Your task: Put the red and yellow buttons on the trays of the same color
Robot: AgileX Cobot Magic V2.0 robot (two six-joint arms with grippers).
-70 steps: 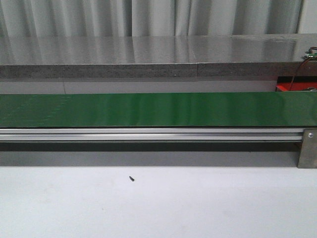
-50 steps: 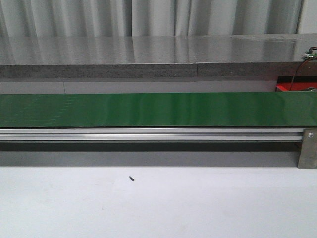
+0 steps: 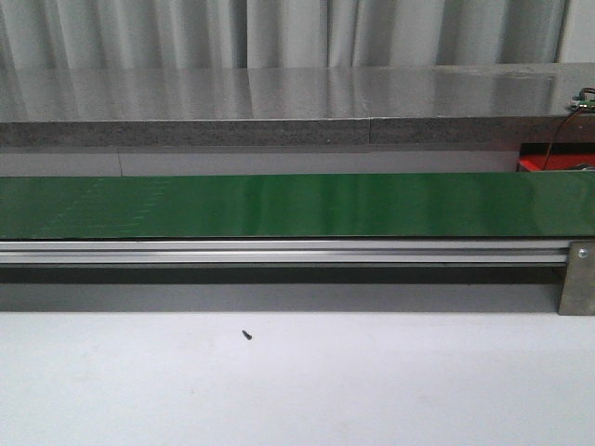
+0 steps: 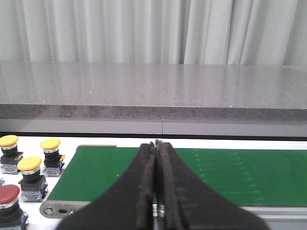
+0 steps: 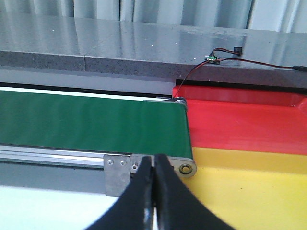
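- Front view: green conveyor belt (image 3: 297, 205) runs the full width on an aluminium rail (image 3: 279, 251), grey ledge (image 3: 279, 102) and curtain behind it. Belt surface is bare, no buttons on it. Small dark speck (image 3: 247, 334) on the white bench (image 3: 297, 390), looks like a screw, can't confirm. Neither arm shows here. Sliver of red at far right, probably the tray edge.
- Left wrist view: left end effector (image 4: 155, 143) fingers pressed together, nothing between them. It is held level in front of the belt's left end. Buttons sit on the bench just beside that end: three yellow buttons (image 4: 50, 143) and one red button (image 4: 8, 194), upright on their black-and-blue bases, close together.
- Right wrist view: right end effector (image 5: 153, 158) also closed and empty, near the belt's right roller (image 5: 184, 168). Red tray (image 5: 240, 124) and yellow tray (image 5: 249, 191) butt against that end, red behind yellow. Red and black wires (image 5: 249, 60) lie on the ledge above the red tray.
- Risks, my read: buttons are packed tight, so opened fingers could knock a neighbour over while reaching for one. Mushroom caps are rounded, so a cap grip may slip. Trays share an edge, so a sloppy drop near the seam could land a button in the wrong colour.
- Obstructions: belt's right end and roller (image 5: 117, 175) sit between right end effector and trays.
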